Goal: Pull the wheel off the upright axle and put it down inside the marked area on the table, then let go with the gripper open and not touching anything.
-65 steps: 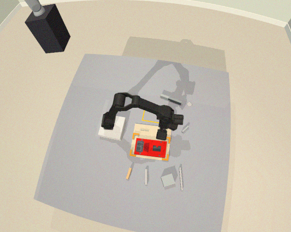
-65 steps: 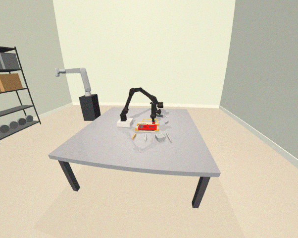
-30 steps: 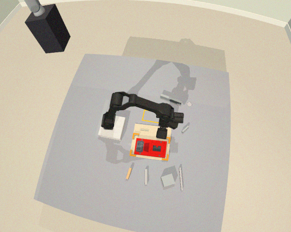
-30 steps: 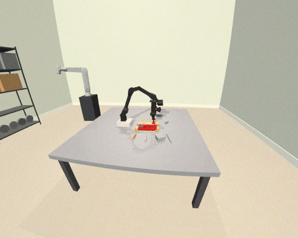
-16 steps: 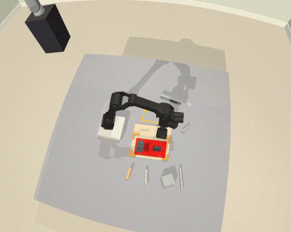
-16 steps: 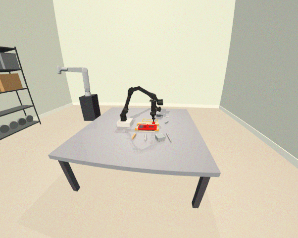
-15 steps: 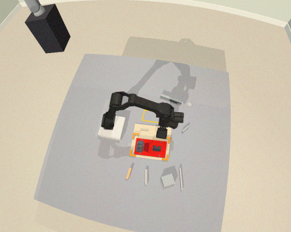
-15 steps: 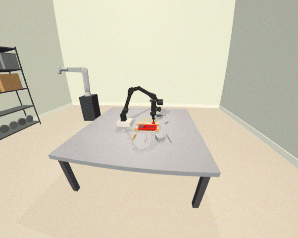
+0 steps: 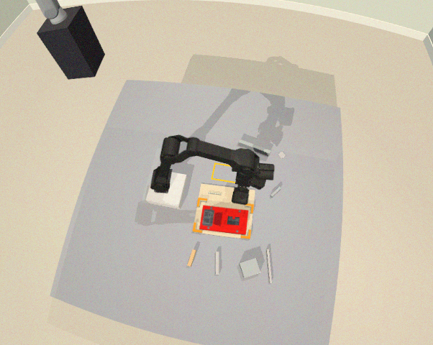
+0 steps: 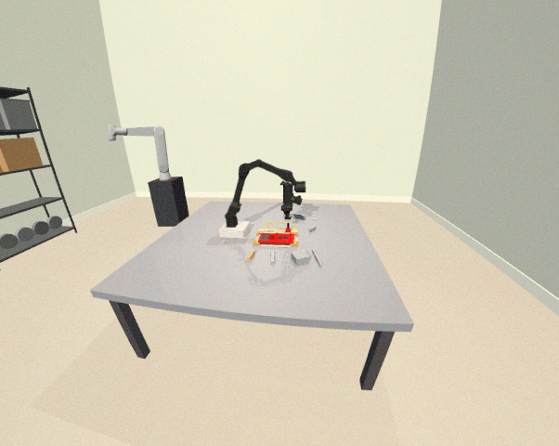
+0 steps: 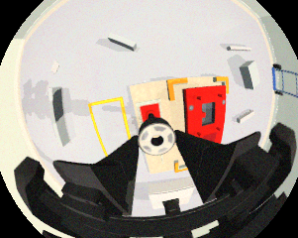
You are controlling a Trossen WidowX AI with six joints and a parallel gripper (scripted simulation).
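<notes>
My gripper (image 10: pixel 287 217) (image 11: pixel 155 136) is shut on the wheel (image 11: pixel 147 142), a pale, spoked disc with a dark centre hole, gripped between the black fingertips. In the exterior view the fingertips are above the upright axle (image 10: pixel 288 225), with a gap between them. The axle's red base (image 11: pixel 145 111) shows behind the wheel in the wrist view; the wheel hides part of it. The marked area, a yellow outline (image 9: pixel 213 171) (image 10: pixel 280 223) (image 11: pixel 106 101), lies on the table beside the beige board. The arm hides its right part in the top view.
The beige board (image 9: pixel 226 192) also carries a red panel (image 9: pixel 224 229) (image 10: pixel 266 242) (image 11: pixel 192 106) with orange corner marks around it. A grey bar (image 9: pixel 262 149) (image 11: pixel 64 135) lies beyond the marked area. A small light bar (image 9: pixel 275 191) and a grey block (image 9: pixel 250 268) lie on the table.
</notes>
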